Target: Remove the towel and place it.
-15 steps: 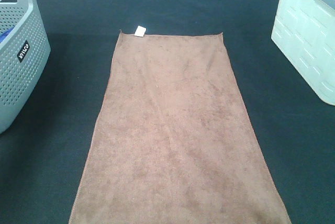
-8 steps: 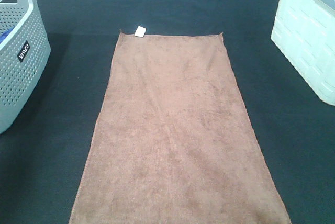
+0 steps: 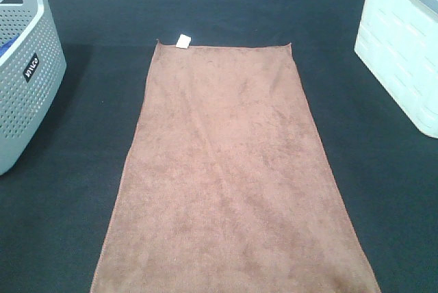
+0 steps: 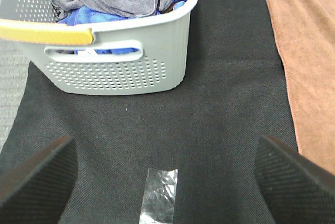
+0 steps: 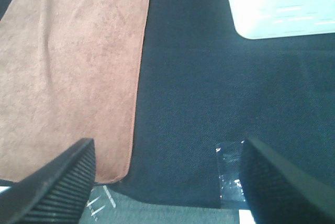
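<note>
Both your left gripper (image 4: 167, 182) and right gripper (image 5: 167, 177) have fingers spread wide, gripping nothing, above the dark mat (image 3: 82, 190). Your towel (image 3: 233, 170) lies flat at the centre, running twelve to six, between the grey basket (image 3: 27, 81) at nine o'clock and the white bin (image 3: 404, 53) at two.

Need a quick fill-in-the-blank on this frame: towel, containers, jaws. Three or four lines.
1. The towel lies spread flat on a ____ mat.
2. The white tag sits at the towel's ____ edge in the exterior view.
3. The grey basket holds blue and ____ cloths.
4. The jaws of the left gripper and the right gripper are both ____.

Missing words: black; far; grey; open
</note>
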### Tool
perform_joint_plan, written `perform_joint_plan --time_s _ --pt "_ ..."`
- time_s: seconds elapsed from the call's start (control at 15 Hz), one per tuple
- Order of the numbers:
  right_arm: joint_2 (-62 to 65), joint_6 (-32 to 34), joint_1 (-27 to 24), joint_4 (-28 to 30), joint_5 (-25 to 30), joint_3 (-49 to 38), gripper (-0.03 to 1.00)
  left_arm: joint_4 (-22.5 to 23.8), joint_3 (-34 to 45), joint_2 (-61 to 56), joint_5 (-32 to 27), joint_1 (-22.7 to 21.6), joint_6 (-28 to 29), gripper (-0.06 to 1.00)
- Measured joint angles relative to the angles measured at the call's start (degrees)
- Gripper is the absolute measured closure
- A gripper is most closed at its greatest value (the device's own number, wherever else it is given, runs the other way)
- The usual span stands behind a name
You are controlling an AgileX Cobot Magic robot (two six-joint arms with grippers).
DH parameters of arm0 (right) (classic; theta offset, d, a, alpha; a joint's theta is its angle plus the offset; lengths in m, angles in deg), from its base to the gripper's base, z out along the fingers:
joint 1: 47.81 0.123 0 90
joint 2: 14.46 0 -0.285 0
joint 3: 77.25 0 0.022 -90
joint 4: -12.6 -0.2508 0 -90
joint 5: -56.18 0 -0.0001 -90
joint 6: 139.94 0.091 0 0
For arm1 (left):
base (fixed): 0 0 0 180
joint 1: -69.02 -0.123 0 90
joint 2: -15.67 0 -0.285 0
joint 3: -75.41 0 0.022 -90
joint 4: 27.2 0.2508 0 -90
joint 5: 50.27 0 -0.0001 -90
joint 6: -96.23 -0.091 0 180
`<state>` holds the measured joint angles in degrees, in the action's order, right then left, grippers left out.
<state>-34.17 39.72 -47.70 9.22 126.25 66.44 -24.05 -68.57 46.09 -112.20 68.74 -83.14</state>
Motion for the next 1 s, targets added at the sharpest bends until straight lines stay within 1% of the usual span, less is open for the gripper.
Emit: perform_joint_plan --time_s 0.27,0.33,0.47,0.53,0.67,1.0 --pt "7.16 -0.69 0.0 0.11 -2.01 -4.58 0.24 0.0 8.37 -15.93 -0.29 0.0 0.0 0.08" --pt "7.16 -0.69 0.0 0.11 -2.01 -4.58 0.24 0.0 8.37 -15.93 -0.29 0.0 0.0 0.08" --pt "10.43 -1.38 0.0 0.17 -5.61 -7.68 0.24 -0.4 11.86 -22.29 0.06 0.0 0.0 0.08" --pt "11.8 -1.66 0.0 0.23 -7.96 -10.37 0.24 -0.92 12.43 -22.8 0.69 0.0 0.0 0.08" --pt "12.15 -1.72 0.0 0.52 -9.11 -12.2 0.24 -1.55 12.66 -22.8 1.43 0.0 0.0 0.08" --pt "12.15 -1.89 0.0 0.52 -9.57 -12.2 0.24 -2.06 12.66 -22.92 1.43 0.0 0.0 0.08"
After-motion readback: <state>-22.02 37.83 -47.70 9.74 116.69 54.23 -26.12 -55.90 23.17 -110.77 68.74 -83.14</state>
